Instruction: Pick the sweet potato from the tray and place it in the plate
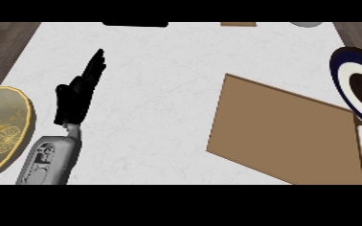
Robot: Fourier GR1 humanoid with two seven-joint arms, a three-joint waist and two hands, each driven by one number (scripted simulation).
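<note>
- At the view's left, the left hand stands over the desk with its fingers straight and close together, pointing toward the far edge. It is open and holds nothing.
- Its grey forearm enters from the lower edge and leans slightly to the right.
- Just left of that forearm, a gold plate with a pale pattern on its face lies on the desk. The view's left edge cuts it off, so only its right part shows. The hand and the plate are apart.
- At centre right, the tray is a flat brown board, turned at an angle to the desk's edges. Its lower corner reaches the bottom of the view and its right side runs out of view. It is well apart from the left hand.
- At the right edge, beside the tray's far corner, a round dark-blue-rimmed dish shows in part: white inside the rim, with a dark centre. What the dark centre is cannot be told.
- The sweet potato cannot be located in this view, and its position cannot be told.
- The right hand does not show.
- Along the far edge of the desk, a black object, a small brown object and a grey object are each only partly visible.
</note>
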